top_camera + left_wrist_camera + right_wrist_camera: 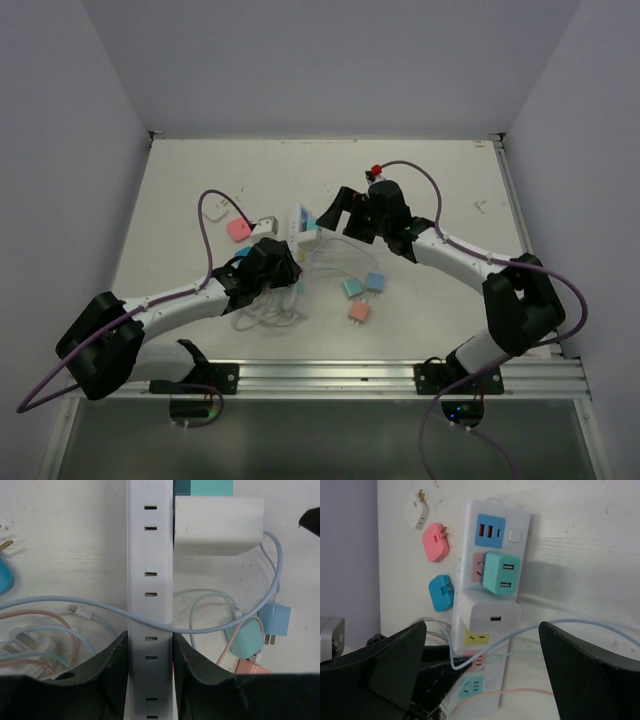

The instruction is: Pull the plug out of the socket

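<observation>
The socket (496, 527) is a long white power strip held on its edge, also visible from above (300, 222). A teal plug cube (500, 572) and a white plug cube (490, 616) sit plugged into it side by side. My left gripper (149, 665) is shut on the strip's socket face and back, just below the white plug (217, 526). My right gripper (481, 630) hangs open and wide above the strip, its fingers (395, 665) either side of the white plug and touching nothing. A light blue cable (570, 622) drapes across the strip.
Loose plugs lie around: pink (436, 545), blue (441, 592) and white (421, 511) to the strip's left, teal (351, 288), blue (375, 281) and salmon (358, 312) nearer the arms. Tangled pastel cables (45, 630) lie by the left gripper. Walls enclose the table.
</observation>
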You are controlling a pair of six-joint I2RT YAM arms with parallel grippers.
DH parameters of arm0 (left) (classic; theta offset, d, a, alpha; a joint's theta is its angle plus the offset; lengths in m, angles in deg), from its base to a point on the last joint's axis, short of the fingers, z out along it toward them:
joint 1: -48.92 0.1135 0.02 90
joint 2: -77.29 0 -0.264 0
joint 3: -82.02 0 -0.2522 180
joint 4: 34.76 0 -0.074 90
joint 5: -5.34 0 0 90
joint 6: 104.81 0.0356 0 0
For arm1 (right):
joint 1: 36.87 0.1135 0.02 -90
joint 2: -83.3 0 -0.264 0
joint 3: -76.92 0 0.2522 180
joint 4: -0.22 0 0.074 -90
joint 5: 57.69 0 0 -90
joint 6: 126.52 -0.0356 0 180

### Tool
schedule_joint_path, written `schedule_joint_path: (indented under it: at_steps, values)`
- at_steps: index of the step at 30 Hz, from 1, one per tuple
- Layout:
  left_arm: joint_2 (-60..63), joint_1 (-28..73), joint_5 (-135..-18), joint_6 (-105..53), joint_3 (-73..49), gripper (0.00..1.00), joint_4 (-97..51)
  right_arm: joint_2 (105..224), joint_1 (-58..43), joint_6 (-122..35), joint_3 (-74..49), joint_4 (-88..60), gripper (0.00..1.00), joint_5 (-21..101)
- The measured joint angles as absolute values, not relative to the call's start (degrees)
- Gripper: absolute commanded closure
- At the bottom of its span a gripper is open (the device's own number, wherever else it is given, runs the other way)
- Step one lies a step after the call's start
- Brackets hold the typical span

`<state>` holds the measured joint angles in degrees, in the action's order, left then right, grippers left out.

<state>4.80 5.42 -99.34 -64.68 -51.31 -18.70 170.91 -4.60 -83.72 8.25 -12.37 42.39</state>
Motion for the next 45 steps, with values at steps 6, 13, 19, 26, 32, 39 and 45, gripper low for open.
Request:
schedule_joint_path:
  at_steps: [6,13,19,26,32,39,45]
  values:
    - [4.80,5.42,-98.75,-64.68,-51.31,1.00,-18.72,177.82,-2.70,-85.86,3.61,-8.20,0.01,40.51]
    - [4.80,5.42,-98.75,-64.70,-51.31,1.00,-18.72,181.16,-1.14,-87.24,4.36,-6.56,0.01,40.86]
    - [4.80,5.42,-98.73,-64.70,-51.33,1.00,-18.74,182.39,-0.47,-89.27,6.74,-3.28,0.03,43.18]
    - [4.80,5.42,-98.68,-64.72,-51.33,1.00,-18.74,183.61,-0.16,-91.24,7.77,-0.37,0.05,45.19]
    - [4.80,5.42,-98.55,-64.72,-51.33,1.00,-18.76,185.40,-0.12,-92.59,8.18,2.54,0.30,45.47]
    - [5.06,5.44,-98.73,-65.40,-51.86,1.00,-18.91,186.08,-0.23,-94.01,8.97,4.18,0.89,45.56]
    - [5.08,5.28,-99.93,-66.97,-51.66,1.00,-17.82,185.29,-0.16,-94.10,9.36,3.56,1.00,45.47]
